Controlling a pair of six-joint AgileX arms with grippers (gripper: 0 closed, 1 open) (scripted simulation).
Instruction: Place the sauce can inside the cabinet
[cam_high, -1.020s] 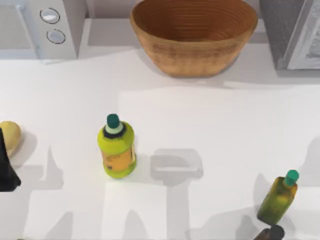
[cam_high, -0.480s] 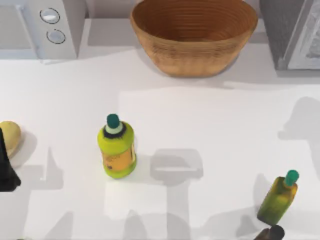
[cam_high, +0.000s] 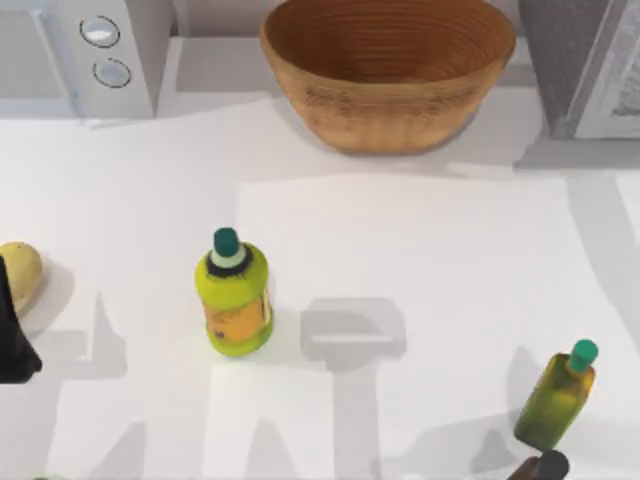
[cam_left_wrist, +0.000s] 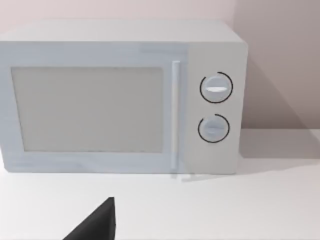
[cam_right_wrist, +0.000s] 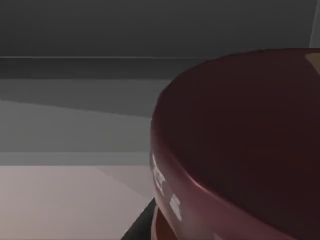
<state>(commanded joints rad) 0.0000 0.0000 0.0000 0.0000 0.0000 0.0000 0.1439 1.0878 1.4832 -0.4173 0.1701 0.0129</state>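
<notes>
Sauce can (cam_right_wrist: 240, 150) first. From the top view, the cabinet (cam_high: 575, 60) stands at the worktop's (cam_high: 430, 260) 1 o'clock corner, grey and speckled, with its pale door panel at the picture's right edge. A woven basket (cam_high: 388, 70) sits at 12 o'clock and a white microwave (cam_high: 85, 50) at 11. The lime-green bottle (cam_high: 233, 295) stands at about 8 o'clock from the middle and the slim olive bottle (cam_high: 558, 395) at 4 o'clock, both upright and well apart. A yellowish lump (cam_high: 20, 272) lies at 9 o'clock, beside the parked left arm (cam_high: 10, 345).

From the left wrist view, the left hand (cam_left_wrist: 95, 225) faces the microwave door and knobs. I cannot tell how far open the hand is.

From the right wrist view, the can's maroon top looms close, with plain grey planes (cam_right_wrist: 75, 75) behind it, which I judge to be the cabinet's inside. The right hand (cam_right_wrist: 141, 227) shows as a dark sliver under the can. It probably carries the can, though its grip cannot be told.

Done well, this step means keeping the can level, going well past the cabinet's front edge, setting it flat on the cabinet floor before releasing, then drawing straight out clear of the door.
</notes>
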